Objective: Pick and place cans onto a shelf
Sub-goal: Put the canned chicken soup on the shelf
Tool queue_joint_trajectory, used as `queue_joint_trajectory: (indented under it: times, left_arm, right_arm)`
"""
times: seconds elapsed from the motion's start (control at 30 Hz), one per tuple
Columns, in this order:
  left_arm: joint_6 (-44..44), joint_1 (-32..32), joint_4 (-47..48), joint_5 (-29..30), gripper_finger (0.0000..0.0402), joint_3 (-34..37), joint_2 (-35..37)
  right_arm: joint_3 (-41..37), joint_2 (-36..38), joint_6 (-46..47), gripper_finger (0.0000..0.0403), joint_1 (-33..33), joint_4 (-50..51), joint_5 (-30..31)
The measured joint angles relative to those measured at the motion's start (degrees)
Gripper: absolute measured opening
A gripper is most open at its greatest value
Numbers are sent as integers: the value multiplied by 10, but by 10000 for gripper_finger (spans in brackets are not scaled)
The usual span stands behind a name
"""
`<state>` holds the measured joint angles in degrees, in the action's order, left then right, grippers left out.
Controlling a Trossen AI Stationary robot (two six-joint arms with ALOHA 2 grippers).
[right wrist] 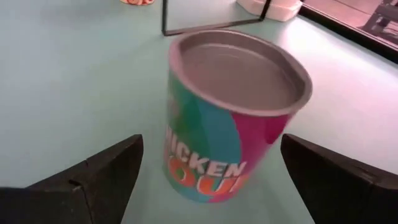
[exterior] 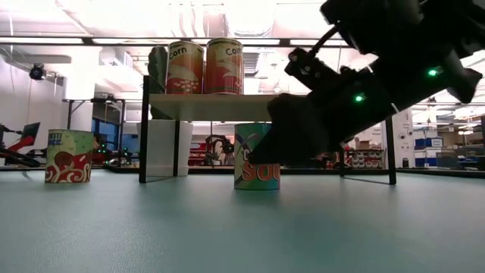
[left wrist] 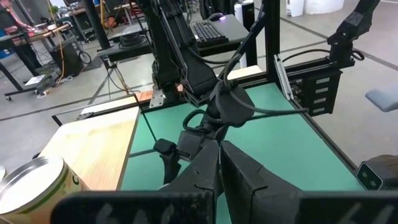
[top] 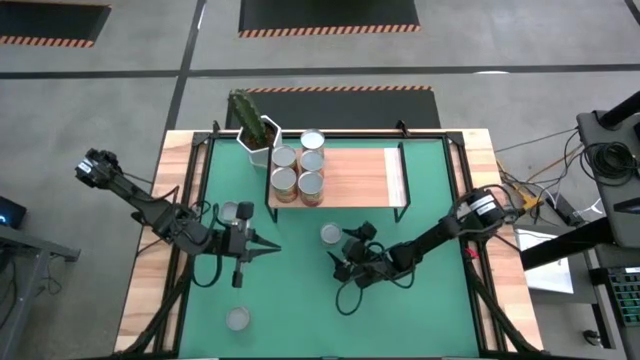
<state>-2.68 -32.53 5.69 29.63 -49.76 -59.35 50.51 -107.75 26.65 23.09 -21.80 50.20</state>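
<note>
The shelf stands on the green mat at the far middle, with several cans upright on its left end; two of them show in the low view. A soup can stands upright on the mat in front of the shelf. My right gripper is open, with one finger on either side of this can and not touching it. My left gripper is shut and empty, pointing toward the table's right, near another upright can.
A third can stands near the front left of the mat. A white pot with a cactus stands at the shelf's far left corner. The shelf's black legs rise behind the soup can. Open mat lies toward the near edge.
</note>
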Motion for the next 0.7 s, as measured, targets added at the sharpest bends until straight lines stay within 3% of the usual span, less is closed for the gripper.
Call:
queue_joint_trajectory:
  times: [0.2,0.4,0.53,0.7]
  left_arm:
    - [0,0,0,0,0,0,0]
    - [-22,0,-4,1,0,0,0]
    - [-68,0,-11,29,0,-8,2]
    - [-123,0,-11,74,0,-33,3]
  right_arm:
    - [10,-3,-7,357,-14,0,8]
    - [11,-1,-11,286,-13,0,-2]
    - [13,6,-12,245,-13,1,-29]
    - [17,32,-39,238,-10,1,-48]
